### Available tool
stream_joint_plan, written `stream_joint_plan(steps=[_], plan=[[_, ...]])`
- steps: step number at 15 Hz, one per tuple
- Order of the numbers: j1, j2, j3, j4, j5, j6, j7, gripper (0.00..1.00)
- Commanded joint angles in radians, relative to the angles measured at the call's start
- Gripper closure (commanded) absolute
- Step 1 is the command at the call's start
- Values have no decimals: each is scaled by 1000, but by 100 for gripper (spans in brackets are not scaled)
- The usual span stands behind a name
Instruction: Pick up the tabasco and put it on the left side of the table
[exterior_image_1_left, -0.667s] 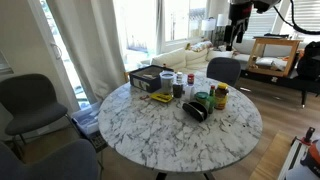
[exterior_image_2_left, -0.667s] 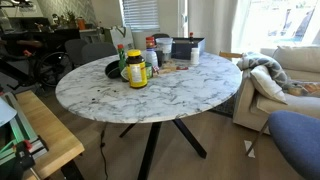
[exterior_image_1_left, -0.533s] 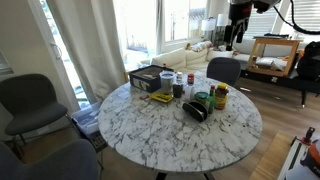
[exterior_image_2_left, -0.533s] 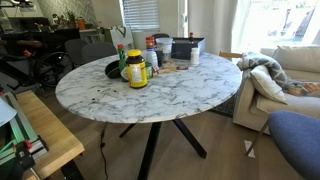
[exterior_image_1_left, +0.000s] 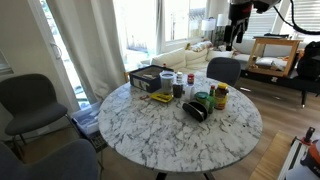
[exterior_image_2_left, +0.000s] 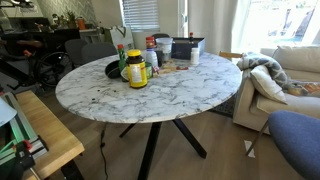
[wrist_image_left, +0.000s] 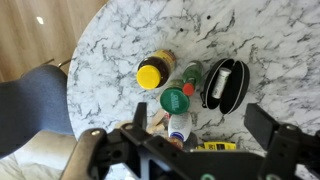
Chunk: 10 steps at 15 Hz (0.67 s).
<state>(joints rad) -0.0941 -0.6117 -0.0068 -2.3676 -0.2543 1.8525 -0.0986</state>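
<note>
The tabasco (wrist_image_left: 191, 73) is a slim dark-green bottle with a red cap. It stands on the marble table (wrist_image_left: 130, 30) between a yellow-lidded jar (wrist_image_left: 151, 73) and a black case (wrist_image_left: 224, 82), with a green round container (wrist_image_left: 175, 100) next to it. It also shows in both exterior views (exterior_image_1_left: 212, 92) (exterior_image_2_left: 121, 58). My gripper (wrist_image_left: 199, 118) is open and empty, high above the group of objects. In an exterior view it hangs far above the table (exterior_image_1_left: 236, 30).
A dark box (exterior_image_1_left: 148, 78), a white-capped bottle (wrist_image_left: 180, 128) and a flat yellow item (wrist_image_left: 215, 146) stand near the group. Grey chairs (exterior_image_1_left: 30, 100) ring the table. A sofa (exterior_image_2_left: 285, 75) and a wooden bench (exterior_image_2_left: 40, 130) stand nearby.
</note>
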Motion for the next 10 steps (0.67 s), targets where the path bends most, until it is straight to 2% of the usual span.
stream_joint_plan(steps=[1,6,8,9,10], plan=[[19,32,-18,-56,-11,105,29,0],[14,133,-72,-143,78,279,30,0],[26,188,-122,-138,179,277,-28,0],[7,140,-77,-139,115,258,5,0],[5,159,-86,-140,122,262,-3,0]])
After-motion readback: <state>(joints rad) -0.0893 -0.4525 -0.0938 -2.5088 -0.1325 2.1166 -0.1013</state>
